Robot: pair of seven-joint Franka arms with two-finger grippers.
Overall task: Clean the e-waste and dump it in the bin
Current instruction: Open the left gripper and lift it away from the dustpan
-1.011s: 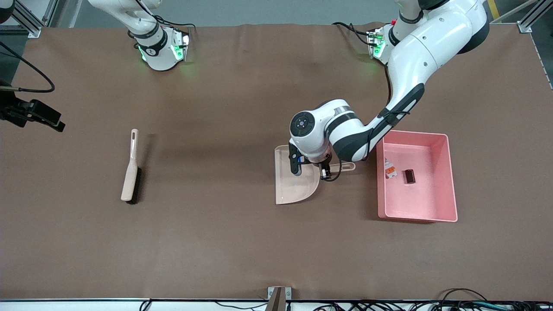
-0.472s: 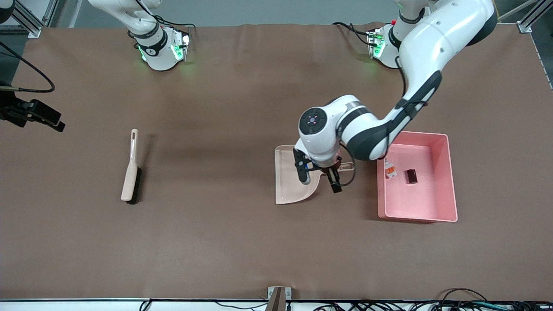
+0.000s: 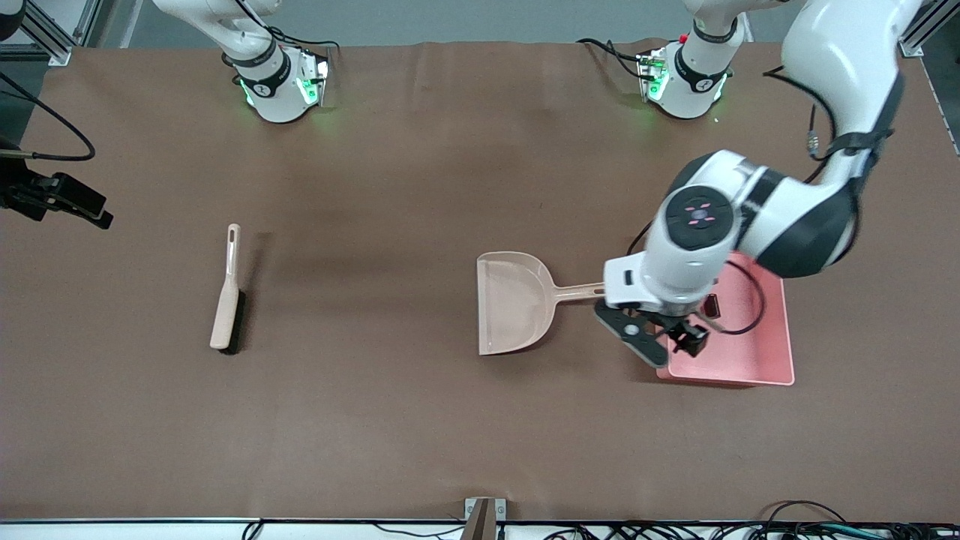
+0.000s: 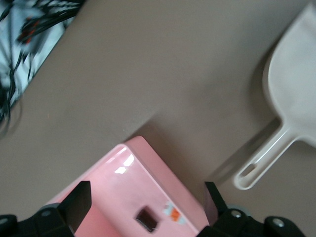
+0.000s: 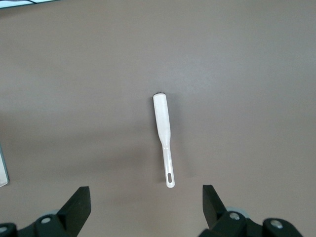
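Note:
The pink bin [image 3: 754, 356] stands toward the left arm's end of the table. The dark block [image 3: 711, 305] lies in it. In the left wrist view the bin [image 4: 113, 185] holds the dark block [image 4: 146, 219] and the white-grey piece [image 4: 174, 214] with orange marks; in the front view the arm hides that piece. My left gripper [image 3: 660, 337] is open and empty over the bin's edge beside the dustpan, and it shows in its own wrist view [image 4: 145, 205]. My right gripper [image 5: 145, 207] is open and empty, high over the brush [image 5: 163, 129]; it shows at the left edge of the front view.
The beige dustpan [image 3: 514, 300] lies flat beside the bin, with its handle [image 3: 577, 291] pointing at the bin; it also shows in the left wrist view [image 4: 296, 94]. The long beige brush [image 3: 227, 300] lies toward the right arm's end of the table.
My left arm has moved from over the dustpan's handle to over the bin's edge and has risen. The dustpan, brush and bin have not moved.

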